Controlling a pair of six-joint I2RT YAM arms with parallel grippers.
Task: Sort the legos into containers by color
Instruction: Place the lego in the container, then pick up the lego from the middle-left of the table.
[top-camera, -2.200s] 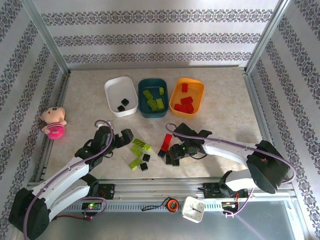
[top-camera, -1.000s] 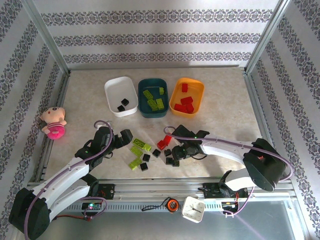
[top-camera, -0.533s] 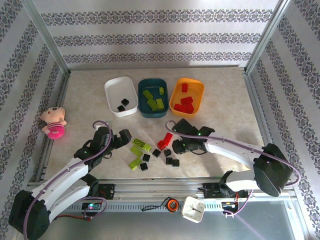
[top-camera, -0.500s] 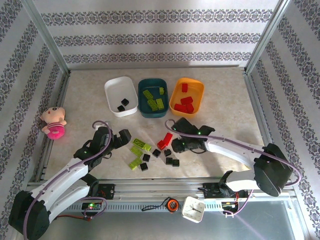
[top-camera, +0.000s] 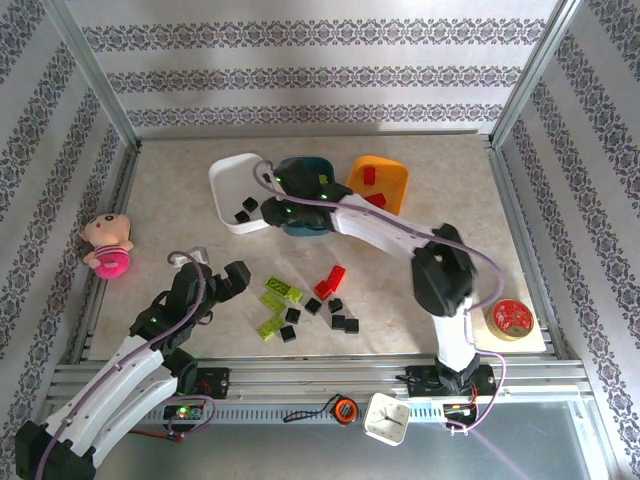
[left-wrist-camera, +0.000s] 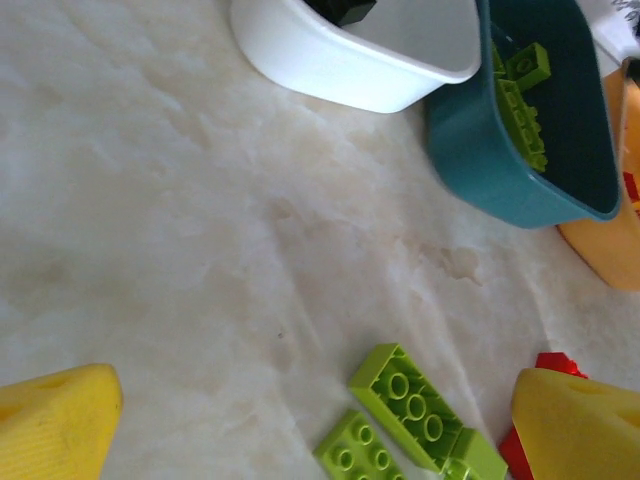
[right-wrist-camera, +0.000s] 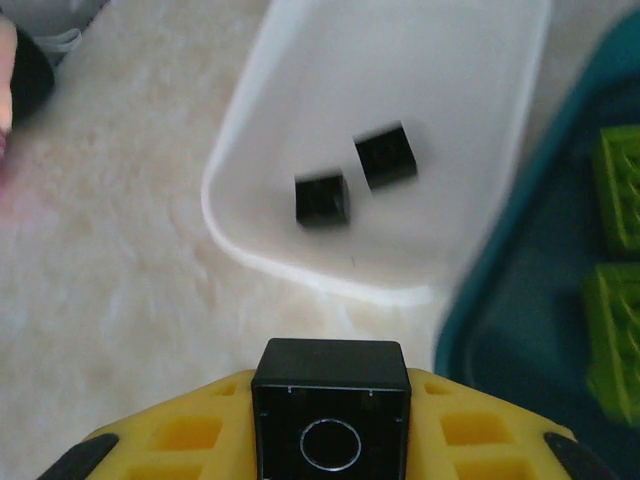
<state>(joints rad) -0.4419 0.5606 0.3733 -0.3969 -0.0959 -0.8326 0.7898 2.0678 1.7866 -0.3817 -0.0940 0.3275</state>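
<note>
A black lego (right-wrist-camera: 330, 405) is clamped between the yellow fingers of my right gripper (top-camera: 275, 212), which hangs over the near end of the white container (top-camera: 228, 178), just short of its rim (right-wrist-camera: 300, 272). Two black legos (right-wrist-camera: 322, 199) lie inside that container. The teal container (top-camera: 318, 228) holds lime legos (right-wrist-camera: 615, 190), and the orange container (top-camera: 392, 172) holds red ones. My left gripper (top-camera: 226, 284) stands open, low over the table, left of the loose lime legos (left-wrist-camera: 412, 405). Loose black legos (top-camera: 338, 322) and a red lego (top-camera: 330, 281) lie beside them.
A pink-and-cream doll (top-camera: 107, 245) lies at the left edge. A small red round disc (top-camera: 510, 318) sits at the near right. Metal frame rails bound the table. Open tabletop lies right of the orange container.
My right arm has shut on a black lego at the loose pile and swung it up and left to the white container. The left arm has drawn back slightly.
</note>
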